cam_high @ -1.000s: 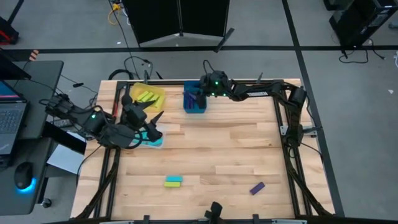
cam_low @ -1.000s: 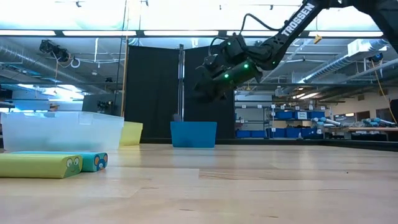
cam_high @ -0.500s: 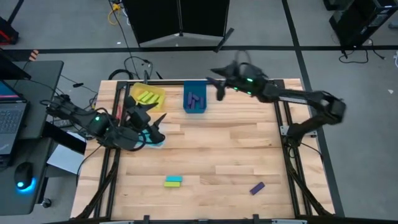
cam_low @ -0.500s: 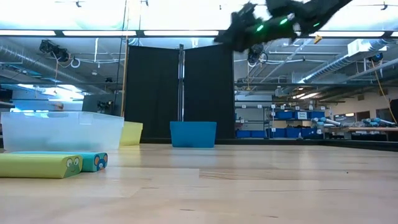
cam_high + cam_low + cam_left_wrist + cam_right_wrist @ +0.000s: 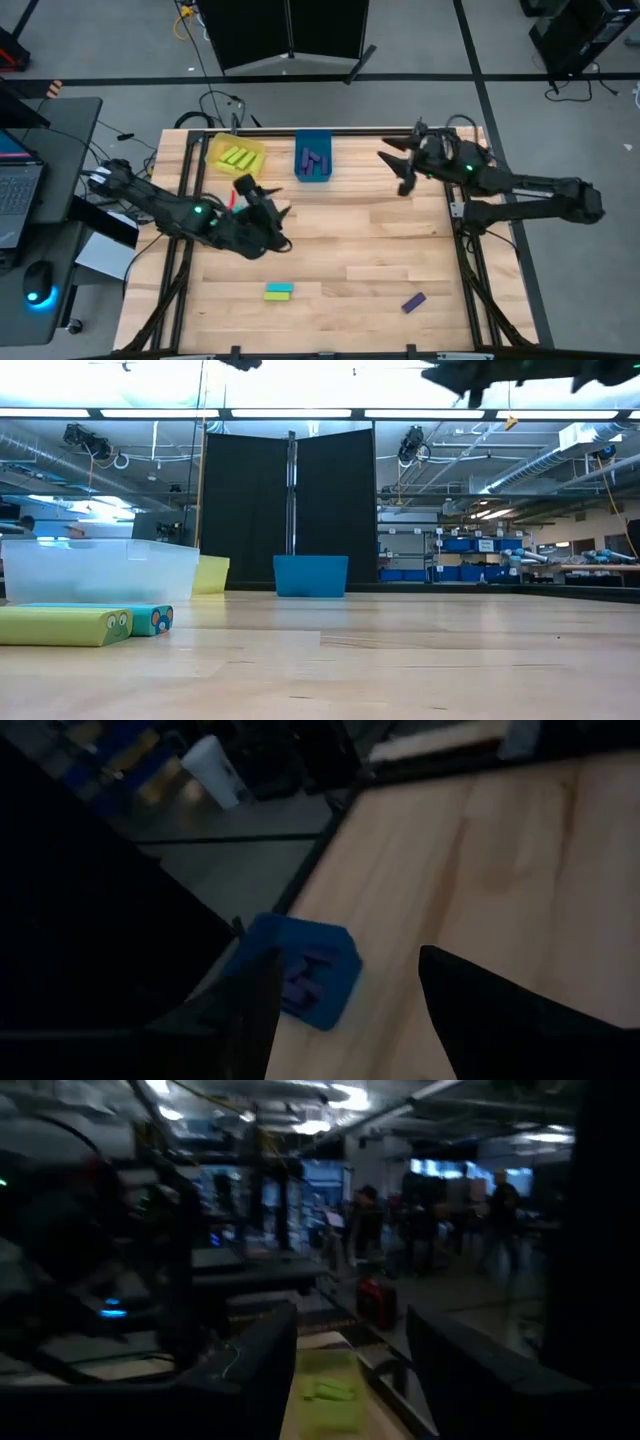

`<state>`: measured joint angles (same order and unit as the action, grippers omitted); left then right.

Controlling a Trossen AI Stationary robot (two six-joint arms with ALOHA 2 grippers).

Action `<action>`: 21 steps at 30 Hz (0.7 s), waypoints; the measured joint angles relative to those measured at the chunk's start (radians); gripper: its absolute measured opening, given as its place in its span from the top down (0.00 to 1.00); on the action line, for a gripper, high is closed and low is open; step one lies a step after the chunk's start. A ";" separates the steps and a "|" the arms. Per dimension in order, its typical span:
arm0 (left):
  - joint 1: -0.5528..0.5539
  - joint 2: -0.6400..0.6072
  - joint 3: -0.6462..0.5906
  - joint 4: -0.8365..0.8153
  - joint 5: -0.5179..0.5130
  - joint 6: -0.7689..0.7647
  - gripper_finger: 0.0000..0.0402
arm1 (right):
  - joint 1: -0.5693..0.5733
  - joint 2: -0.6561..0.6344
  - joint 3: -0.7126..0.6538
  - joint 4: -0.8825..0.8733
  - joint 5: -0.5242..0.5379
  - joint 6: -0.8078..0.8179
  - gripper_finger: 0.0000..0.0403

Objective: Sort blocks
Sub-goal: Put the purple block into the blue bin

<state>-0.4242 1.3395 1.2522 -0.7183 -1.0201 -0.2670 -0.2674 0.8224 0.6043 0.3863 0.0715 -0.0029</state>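
Above the table point(image 5: 380, 240), both grippers hang with empty jaws.

no readable text, labels or signs

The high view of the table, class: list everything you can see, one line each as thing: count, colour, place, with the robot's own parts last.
Yellow bin: one, yellow, far left of the table, holding lime blocks; count unclear.
Blue bin: one, blue, far edge beside the yellow bin, purple blocks inside; count unclear.
Clear bin: one, clear, left in the low view.
Lime and teal blocks: one of each, side by side, near edge, left of centre.
Purple block: one, dark purple, near edge, right of centre.
Table: one, pale wood.
Left gripper: one, dark, open, above the table's left half.
Right gripper: one, dark, open, raised near the far right.
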 joint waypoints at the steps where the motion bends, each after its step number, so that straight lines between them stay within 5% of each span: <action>1: 0.004 0.016 0.000 0.003 0.013 -0.002 0.39 | 0.019 -0.027 -0.012 -0.003 0.000 0.002 0.50; 14: 0.066 0.196 0.000 0.223 0.192 -0.028 0.39 | 0.301 -0.150 -0.032 -0.106 0.186 -0.106 0.51; 21: 0.122 0.325 0.000 0.545 0.381 0.057 0.39 | 0.435 -0.161 -0.032 -0.095 0.370 -0.180 0.51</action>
<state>-0.3024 1.6645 1.2522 -0.1734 -0.6393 -0.2100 0.1680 0.6617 0.5728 0.2911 0.4414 -0.1831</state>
